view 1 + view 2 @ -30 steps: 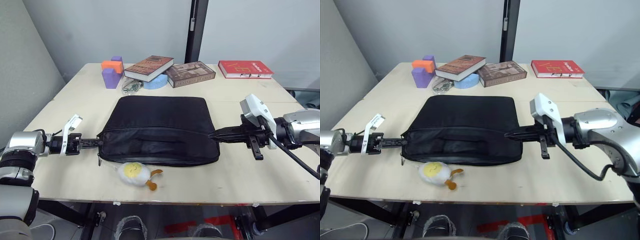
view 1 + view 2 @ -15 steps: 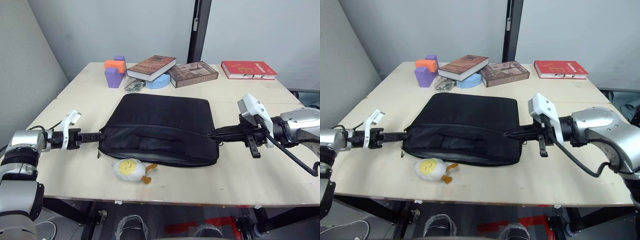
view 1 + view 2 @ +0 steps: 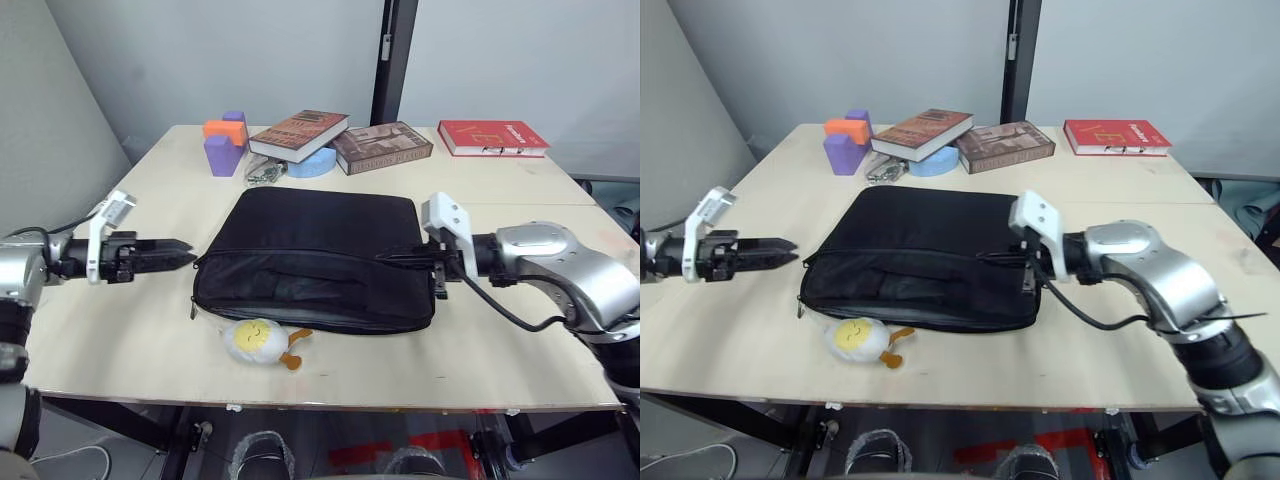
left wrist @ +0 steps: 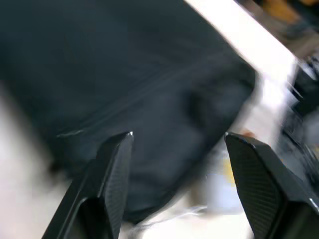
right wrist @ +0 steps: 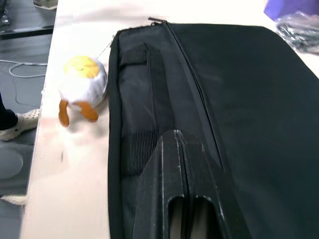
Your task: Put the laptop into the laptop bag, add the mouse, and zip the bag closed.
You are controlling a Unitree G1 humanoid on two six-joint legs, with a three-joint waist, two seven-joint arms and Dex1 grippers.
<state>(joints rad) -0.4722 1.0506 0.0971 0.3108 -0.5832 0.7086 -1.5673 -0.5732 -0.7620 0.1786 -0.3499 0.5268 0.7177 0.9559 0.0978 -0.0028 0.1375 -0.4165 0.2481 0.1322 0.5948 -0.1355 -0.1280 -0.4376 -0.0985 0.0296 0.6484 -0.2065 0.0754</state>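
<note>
Right claw (image 3: 392, 257), fingers pressed together on nothing, rests over the bag (image 3: 315, 258) at its three o'clock edge; left claw (image 3: 186, 257) stands spread just off its nine o'clock end. Bag lies flat mid-table, zip seemingly closed, a plush egg toy (image 3: 262, 342) at six o'clock. By my judgement little remains beyond letting go.

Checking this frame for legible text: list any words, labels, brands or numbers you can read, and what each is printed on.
None can be read.
Red book: pale marks on the cover, too small to read.
Two brown books: cover print too blurred to read.
Laptop bag: no visible label or brand.
Egg plush toy: no text.
</note>
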